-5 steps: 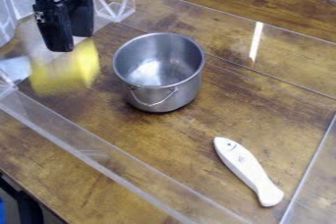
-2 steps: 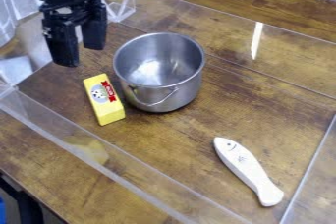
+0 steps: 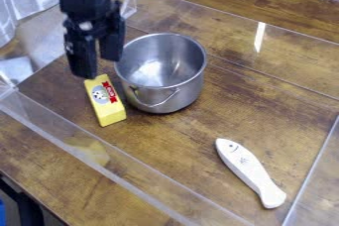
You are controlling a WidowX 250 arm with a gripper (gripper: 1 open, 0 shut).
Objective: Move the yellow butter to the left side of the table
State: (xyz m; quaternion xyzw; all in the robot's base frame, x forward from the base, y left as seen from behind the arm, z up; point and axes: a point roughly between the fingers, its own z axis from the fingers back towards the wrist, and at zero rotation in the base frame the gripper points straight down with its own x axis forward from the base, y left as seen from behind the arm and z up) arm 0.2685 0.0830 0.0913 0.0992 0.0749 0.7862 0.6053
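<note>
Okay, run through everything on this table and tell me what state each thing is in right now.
claw: open, empty, just above the butter
yellow butter: lying flat, label up, beside the pot
pot: upright, empty, handle down
white toy fish: lying flat, untouched

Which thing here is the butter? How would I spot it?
Find the shiny metal pot on the wooden table. Lying against its left side is the yellow butter, a small bright-yellow block with a white label, unlike the long white toy fish farther right.

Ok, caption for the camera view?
Open gripper above the yellow butter, left of the steel pot.
</note>
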